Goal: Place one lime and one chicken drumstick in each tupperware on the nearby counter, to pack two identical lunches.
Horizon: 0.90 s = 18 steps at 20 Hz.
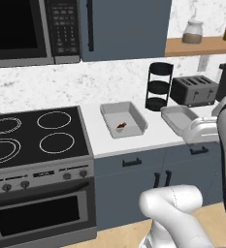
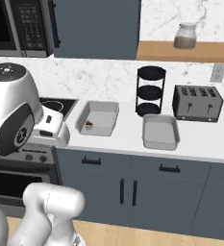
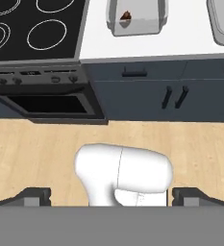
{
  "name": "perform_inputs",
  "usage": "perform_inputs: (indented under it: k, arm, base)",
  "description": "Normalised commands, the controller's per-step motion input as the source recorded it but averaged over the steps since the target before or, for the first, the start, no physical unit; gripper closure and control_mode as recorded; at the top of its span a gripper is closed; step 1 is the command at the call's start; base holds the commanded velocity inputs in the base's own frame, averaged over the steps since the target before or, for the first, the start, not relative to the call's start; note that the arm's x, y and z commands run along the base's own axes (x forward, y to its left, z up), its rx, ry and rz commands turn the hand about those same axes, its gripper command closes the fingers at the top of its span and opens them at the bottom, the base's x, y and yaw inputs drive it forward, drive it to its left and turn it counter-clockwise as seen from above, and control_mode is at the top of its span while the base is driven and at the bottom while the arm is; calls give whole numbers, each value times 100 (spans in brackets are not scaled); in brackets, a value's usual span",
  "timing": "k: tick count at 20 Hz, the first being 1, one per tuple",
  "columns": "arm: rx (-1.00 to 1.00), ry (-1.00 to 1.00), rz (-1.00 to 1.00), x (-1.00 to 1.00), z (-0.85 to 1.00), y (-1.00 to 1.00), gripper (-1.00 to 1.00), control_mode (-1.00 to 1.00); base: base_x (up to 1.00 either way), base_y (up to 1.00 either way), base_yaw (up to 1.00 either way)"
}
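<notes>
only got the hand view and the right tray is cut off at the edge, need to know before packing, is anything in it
observer: No. In the right base view the whole right tupperware shows, and its floor is bare.
operator: ok whats behind it, cant see past the counter edge
observer: A dark toaster stands behind it and a little to the right, against the wall and apart from the tray. A black three-tier stand sits at the back of the counter, behind the gap between that tray and the left tupperware.
</notes>
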Motion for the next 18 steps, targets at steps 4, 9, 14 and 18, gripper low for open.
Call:
perform_inputs:
  k: [4, 9, 14, 18]
  arm:
    - [0, 0, 0, 0, 0, 0, -100, 100]
    - [0, 0, 0, 0, 0, 0, -100, 100]
    - [0, 0, 0, 0, 0, 0, -100, 100]
    - [0, 0, 0, 0, 0, 0, -100, 100]
  base:
    - [-29, -39, -6]
    - [-7, -87, -9]
    - [0, -100, -2]
    - [0, -100, 0]
